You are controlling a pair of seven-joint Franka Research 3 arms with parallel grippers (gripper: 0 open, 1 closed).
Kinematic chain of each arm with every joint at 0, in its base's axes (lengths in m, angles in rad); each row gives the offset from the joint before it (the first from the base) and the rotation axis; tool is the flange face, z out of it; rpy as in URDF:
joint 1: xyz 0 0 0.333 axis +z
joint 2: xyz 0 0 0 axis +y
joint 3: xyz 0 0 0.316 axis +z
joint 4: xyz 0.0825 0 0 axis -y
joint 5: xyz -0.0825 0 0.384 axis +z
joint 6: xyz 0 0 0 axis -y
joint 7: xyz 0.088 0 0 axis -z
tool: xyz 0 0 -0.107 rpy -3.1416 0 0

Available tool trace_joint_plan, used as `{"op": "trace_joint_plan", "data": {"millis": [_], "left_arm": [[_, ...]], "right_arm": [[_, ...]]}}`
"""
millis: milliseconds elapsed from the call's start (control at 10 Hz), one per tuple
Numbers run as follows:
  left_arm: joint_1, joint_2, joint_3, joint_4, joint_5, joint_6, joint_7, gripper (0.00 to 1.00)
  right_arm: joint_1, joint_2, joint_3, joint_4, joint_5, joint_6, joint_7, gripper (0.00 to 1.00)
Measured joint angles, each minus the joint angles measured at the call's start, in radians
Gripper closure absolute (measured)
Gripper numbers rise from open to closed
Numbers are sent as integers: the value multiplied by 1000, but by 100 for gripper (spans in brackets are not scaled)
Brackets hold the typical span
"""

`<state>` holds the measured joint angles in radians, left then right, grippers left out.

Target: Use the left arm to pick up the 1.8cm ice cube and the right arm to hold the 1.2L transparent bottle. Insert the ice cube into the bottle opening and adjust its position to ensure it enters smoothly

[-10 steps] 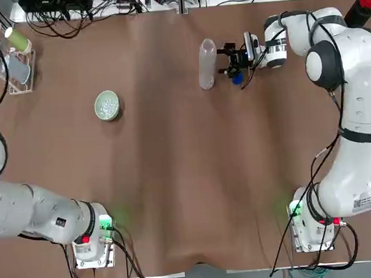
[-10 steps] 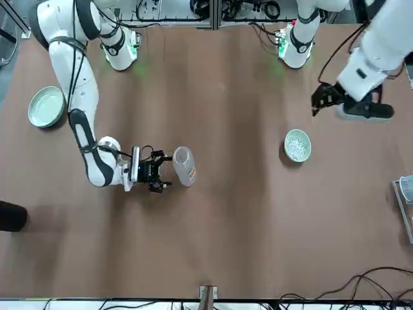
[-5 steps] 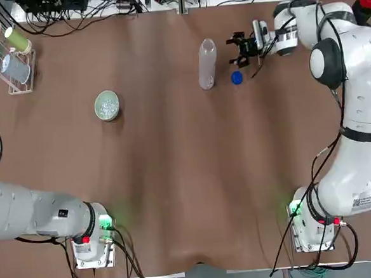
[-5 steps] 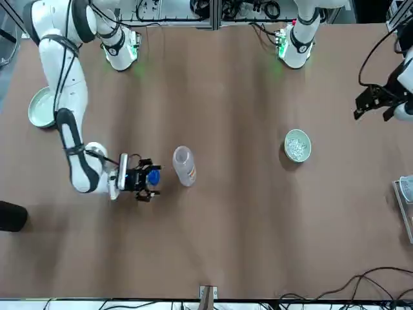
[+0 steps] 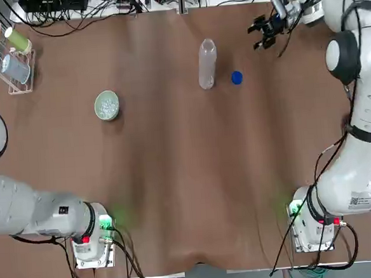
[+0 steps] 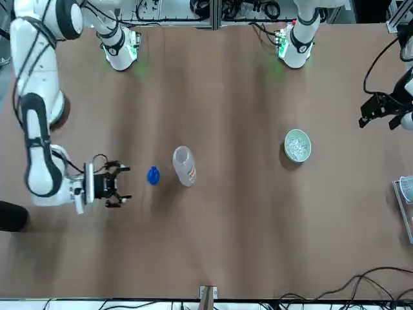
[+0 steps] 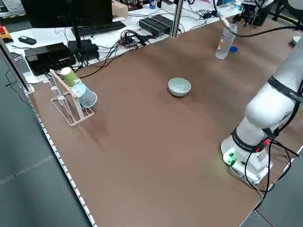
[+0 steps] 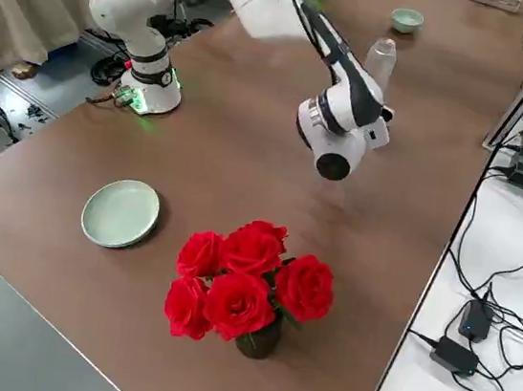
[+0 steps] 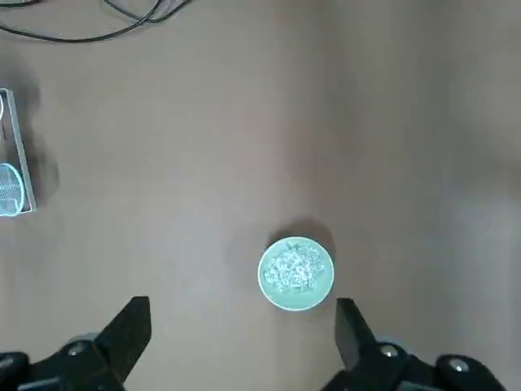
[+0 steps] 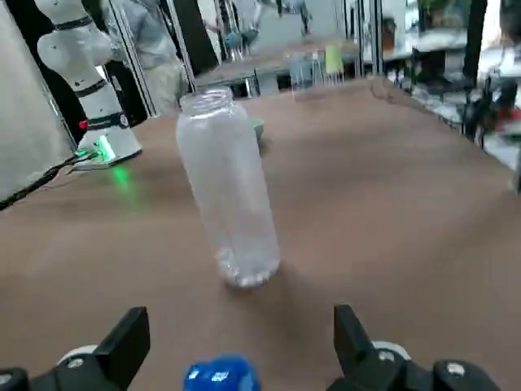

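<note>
Bottle [image 10: 228, 191] upright, mouth up; bowl [image 9: 295, 274] holds ice — left gripper [image 9: 244, 346], right gripper [image 10: 242, 350] both wide, empty.

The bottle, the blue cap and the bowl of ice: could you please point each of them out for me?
Bottle [image 10: 229, 191]: right wrist view, on its clear side wall.
Blue cap [image 5: 236, 77]: top view, on its middle.
Bowl [image 7: 179, 93]: left side view, on its outer wall.

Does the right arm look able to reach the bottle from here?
Probably yes: the right gripper is open beside the upright bottle, and only the small blue cap sits near its path.
</note>
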<state>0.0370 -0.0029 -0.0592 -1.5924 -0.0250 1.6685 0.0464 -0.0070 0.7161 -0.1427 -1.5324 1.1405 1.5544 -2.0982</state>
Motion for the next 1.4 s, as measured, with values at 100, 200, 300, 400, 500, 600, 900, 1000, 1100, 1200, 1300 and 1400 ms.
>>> {"op": "trace_joint_plan", "data": {"millis": [100,200,300,400,500,600,900,1000,1100,1200,1300,1400], "left_arm": [[55,0,-73,0,0,-15,-27,0],[64,0,-91,2,0,-25,-39,0],[64,0,-92,3,0,-26,-39,0],[63,1,-92,9,0,-26,-38,0],[55,3,-92,20,0,-26,-38,0],[46,5,-92,26,0,-26,-38,0],[38,6,-73,28,0,-27,-38,0],[21,7,-46,28,0,-28,-38,0],[-12,8,0,28,-2,-28,-38,0],[-26,8,25,28,-5,-29,-38,0],[-26,8,29,28,-6,-29,-38,0],[-27,8,29,28,-6,-34,-38,0]], "right_arm": [[1,-53,-21,9,-86,1,112,0],[1,-117,-34,16,-179,6,222,0],[1,-175,-40,20,-251,15,300,0],[2,-218,-42,21,-311,29,364,0],[4,-249,-41,22,-387,55,456,0],[13,-283,-38,24,-472,76,573,0],[97,-415,-26,23,-724,166,986,0],[96,-460,-7,13,-824,195,1128,0],[90,-498,1,1,-892,211,1269,0],[81,-526,3,-7,-943,218,1418,0],[70,-547,3,-9,-975,219,1552,0],[51,-564,3,-7,-997,209,1648,0]]}}
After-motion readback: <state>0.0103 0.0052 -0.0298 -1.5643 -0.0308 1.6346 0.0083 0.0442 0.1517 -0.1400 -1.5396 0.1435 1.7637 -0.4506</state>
